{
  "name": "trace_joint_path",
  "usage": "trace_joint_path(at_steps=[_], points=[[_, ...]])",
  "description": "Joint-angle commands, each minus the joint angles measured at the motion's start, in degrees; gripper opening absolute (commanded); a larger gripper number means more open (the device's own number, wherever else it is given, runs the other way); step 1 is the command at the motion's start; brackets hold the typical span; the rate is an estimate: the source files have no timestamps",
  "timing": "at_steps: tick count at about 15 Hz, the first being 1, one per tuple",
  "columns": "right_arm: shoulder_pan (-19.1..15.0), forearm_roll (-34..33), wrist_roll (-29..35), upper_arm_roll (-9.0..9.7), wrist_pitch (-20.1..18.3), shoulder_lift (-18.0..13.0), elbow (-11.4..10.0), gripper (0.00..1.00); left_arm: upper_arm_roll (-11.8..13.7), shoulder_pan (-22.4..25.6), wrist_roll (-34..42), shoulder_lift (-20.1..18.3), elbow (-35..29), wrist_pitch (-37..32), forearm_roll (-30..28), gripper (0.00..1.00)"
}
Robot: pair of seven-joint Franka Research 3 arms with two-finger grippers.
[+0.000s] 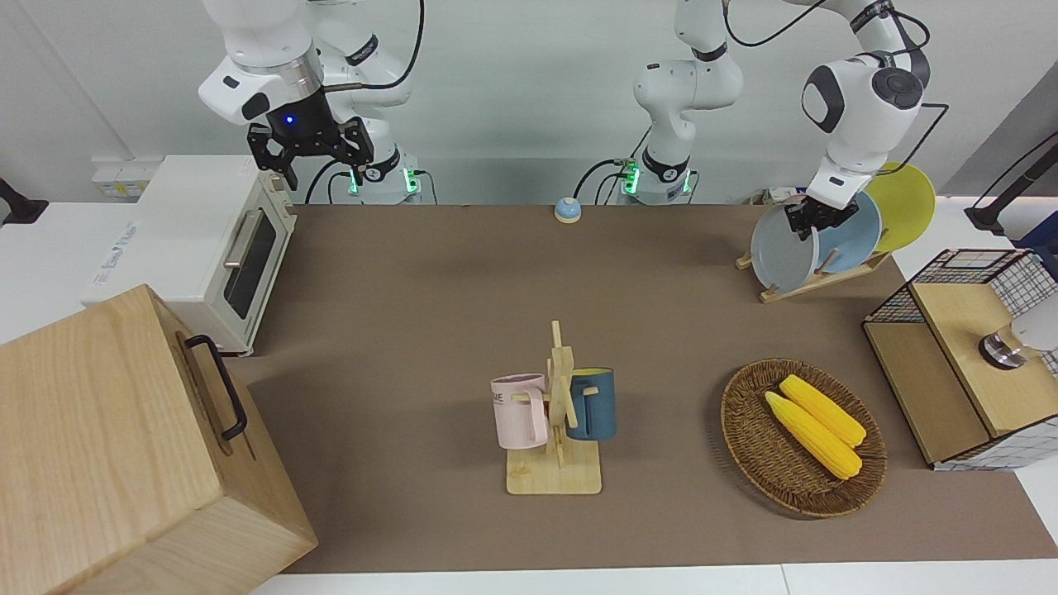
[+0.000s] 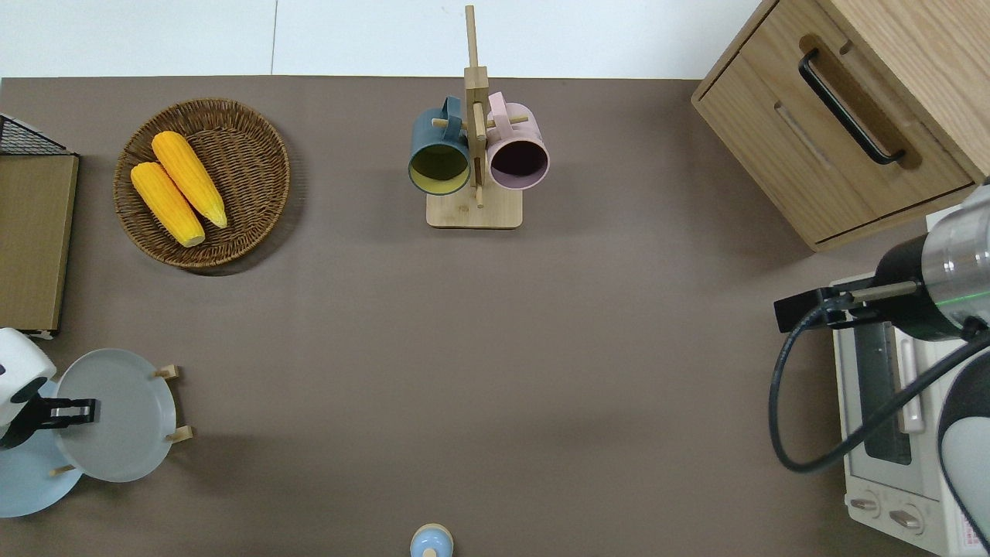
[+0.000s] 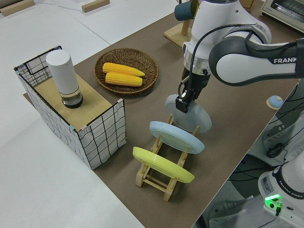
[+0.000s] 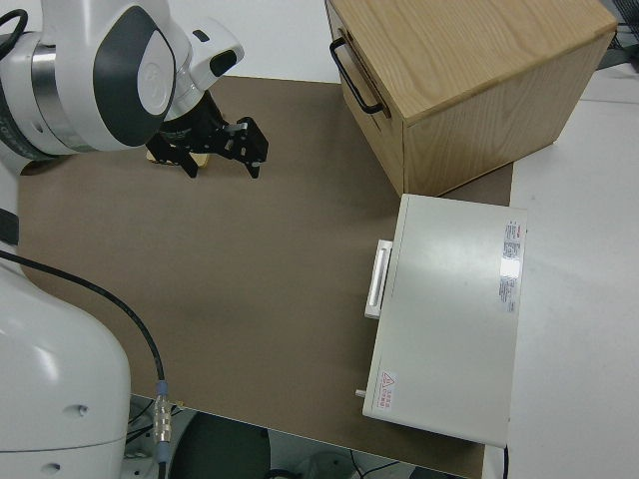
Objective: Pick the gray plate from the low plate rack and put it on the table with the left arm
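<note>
The gray plate point(image 1: 781, 252) leans in the slot of the low plate rack point(image 1: 818, 277) that is nearest the middle of the table point(image 1: 413, 289). It also shows in the overhead view point(image 2: 124, 422) and the left side view point(image 3: 198, 118). My left gripper point(image 1: 814, 216) is at the plate's top rim, its fingers shut on the rim; it also shows in the overhead view point(image 2: 68, 412) and the left side view point(image 3: 183, 102). The plate stands in the rack. My right gripper point(image 1: 310, 157) is open and empty; that arm is parked.
A light blue plate point(image 1: 851, 235) and a yellow plate point(image 1: 905, 198) stand in the same rack. A wicker basket point(image 1: 744, 446) with corn, a wire-sided box point(image 1: 959, 347), a mug stand point(image 1: 558, 413), a wooden cabinet point(image 1: 124, 446) and a toaster oven point(image 1: 207, 240) are on the table.
</note>
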Motion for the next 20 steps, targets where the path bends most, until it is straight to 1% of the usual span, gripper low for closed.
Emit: trace_joint_path(at_steps=[1,4,5,8,11,14,18,20], points=[[-0.56,0.59,0.01,0.33,-0.83,-0.14,0.35,0.99,0.53,-0.21,3.51,-1.47,-1.78,0.85,1.11,0.0],[-0.56,0.59,0.01,0.33,-0.83,-0.14,0.35,0.99,0.62,-0.04,6.42,-1.64,-1.08,-0.2,1.03,0.0],[-0.56,0.59,0.01,0.33,-0.83,-0.14,0.35,0.99,0.53,-0.12,6.43,-1.73,-0.29,-1.6,1.03,0.0],[-0.56,0.59,0.01,0.33,-0.83,-0.14,0.35,0.99,0.44,-0.83,6.43,-1.56,5.59,-7.92,0.94,0.0],[-0.56,0.59,0.01,0.33,-0.83,-0.14,0.35,0.987,-0.44,-1.0,5.9,-1.56,10.16,-12.32,0.94,0.0],[-0.56,0.59,0.01,0.33,-0.83,-0.14,0.35,0.987,-0.7,-1.18,5.37,-1.38,13.51,-15.31,0.76,0.0],[-0.56,0.59,-0.08,0.33,-0.83,-0.14,0.35,0.99,-2.28,-1.18,5.2,-1.12,17.82,-20.15,-0.03,0.0],[-0.56,0.59,0.01,0.33,-0.83,-0.14,0.35,0.987,-2.63,-1.18,5.2,-1.12,18.79,-21.21,-2.65,0.0]])
